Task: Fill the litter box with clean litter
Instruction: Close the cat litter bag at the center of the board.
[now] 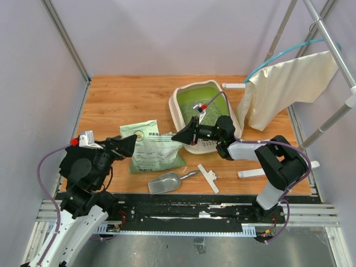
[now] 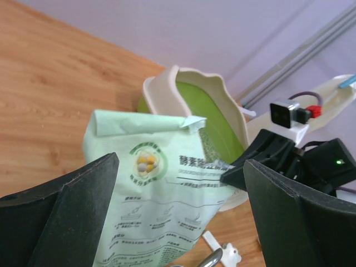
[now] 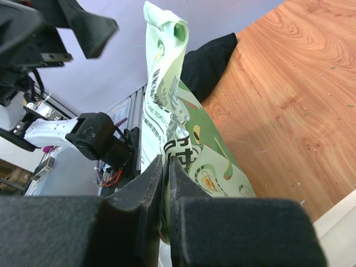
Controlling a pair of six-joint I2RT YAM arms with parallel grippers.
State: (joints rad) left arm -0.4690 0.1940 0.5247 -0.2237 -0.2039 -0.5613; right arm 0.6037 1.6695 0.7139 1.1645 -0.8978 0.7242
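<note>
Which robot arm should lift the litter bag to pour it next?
Right. The right gripper is shut on the bag beside the litter box; the left gripper is open, holding nothing.

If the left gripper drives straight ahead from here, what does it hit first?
The bag: in the wrist view it lies dead ahead, between the fingers of the open left gripper. The right gripper, pinching its far corner, comes after. How near is unclear.

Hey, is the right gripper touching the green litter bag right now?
Touching. The right wrist view shows the right gripper with its fingers pinched shut on an edge of the bag.
</note>
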